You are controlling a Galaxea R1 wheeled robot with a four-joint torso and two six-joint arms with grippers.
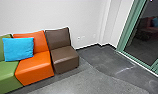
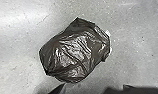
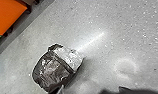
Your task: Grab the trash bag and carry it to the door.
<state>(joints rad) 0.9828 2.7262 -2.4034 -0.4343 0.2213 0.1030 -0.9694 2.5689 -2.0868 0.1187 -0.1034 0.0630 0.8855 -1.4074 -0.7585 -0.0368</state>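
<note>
Grey floor (image 2: 17, 50), crumpled dark trash bag (image 2: 70, 52) lying on it. Left gripper (image 2: 93, 87), right gripper (image 3: 91, 88): opening, hold can't be told. Shallow pinch may slip or tear thin plastic; swinging low, it could brush orange seat (image 1: 36, 65).

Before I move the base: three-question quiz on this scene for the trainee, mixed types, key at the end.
1. Multiple choice: what colour is the seat nearest the green-framed glass?
A) green
B) orange
C) brown
2. True or false: in the head view, the blue pillow overlaps both the green seat and the orange seat.
3. Short answer: what surface shows around the trash bag in the left wrist view?

Key: 1 C, the brown seat; 2 true; 3 the grey floor.
</note>
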